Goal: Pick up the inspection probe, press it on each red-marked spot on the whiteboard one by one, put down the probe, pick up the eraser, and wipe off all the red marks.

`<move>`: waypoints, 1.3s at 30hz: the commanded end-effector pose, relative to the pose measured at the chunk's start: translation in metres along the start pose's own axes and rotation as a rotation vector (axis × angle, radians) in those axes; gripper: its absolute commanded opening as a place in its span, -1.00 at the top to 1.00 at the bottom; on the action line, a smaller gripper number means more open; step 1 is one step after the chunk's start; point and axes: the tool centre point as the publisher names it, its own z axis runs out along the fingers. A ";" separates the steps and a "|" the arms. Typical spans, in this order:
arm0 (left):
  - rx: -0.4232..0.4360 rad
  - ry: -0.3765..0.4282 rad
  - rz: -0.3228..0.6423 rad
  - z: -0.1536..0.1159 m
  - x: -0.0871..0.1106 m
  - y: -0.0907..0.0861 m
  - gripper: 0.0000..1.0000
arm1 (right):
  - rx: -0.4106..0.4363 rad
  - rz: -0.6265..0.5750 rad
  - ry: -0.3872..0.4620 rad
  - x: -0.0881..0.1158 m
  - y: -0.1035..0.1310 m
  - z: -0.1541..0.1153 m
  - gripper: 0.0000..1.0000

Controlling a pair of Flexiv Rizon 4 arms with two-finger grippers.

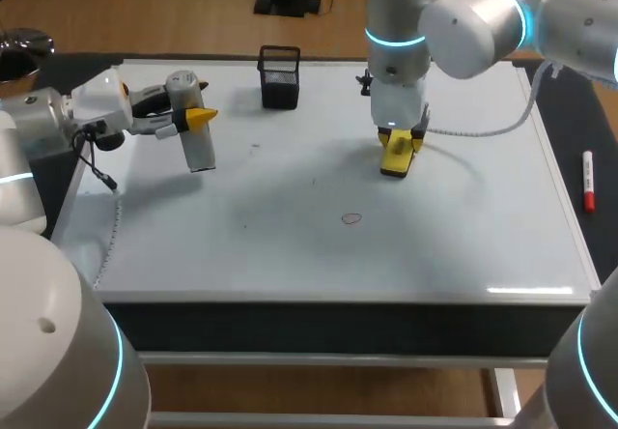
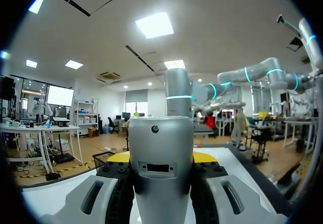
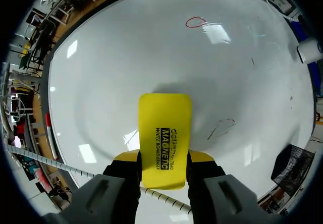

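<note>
Wipe phase now, by my read. R gripper [image 3: 164, 157] is clamped on the yellow eraser [image 3: 165, 128], fingers on both long sides, pad facing down over the whiteboard [image 1: 290, 245] toward its far-middle. I can't tell from here if the pad is touching the board or just above it. L gripper [image 2: 161, 158] is off at the left side of the board, clenched on the probe [image 1: 199, 147], which hangs clear of the surface, so the "put down probe" step isn't done, though it's out of the way. Marks I can see: a red ring [image 1: 351, 218] near mid-board, well apart from the eraser and on the near side of it, and in the R wrist cam a faint red stroke [image 3: 222, 128] just beside the eraser, on the side toward the black mesh basket [image 1: 279, 79]. Next move, I reckon: get the pad flat on the board w/ light pressure and sweep sideways over that faint stroke first, since it's closest, then drag toward me to the ring. Keep the pad level, not on an edge, or it'll smear. Red marker [image 1: 588, 180] sits off the board at right, no concern.
</note>
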 end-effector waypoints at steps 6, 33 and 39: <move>0.001 -0.002 0.002 0.000 0.000 -0.001 1.00 | 0.029 -0.085 -0.051 -0.038 0.010 -0.042 1.00; 0.001 -0.002 0.002 0.000 0.000 -0.001 1.00 | 0.026 -0.270 -0.105 -0.115 0.040 -0.014 1.00; 0.001 -0.002 0.002 0.000 0.000 -0.001 1.00 | 0.023 -0.259 -0.108 -0.111 0.040 -0.011 1.00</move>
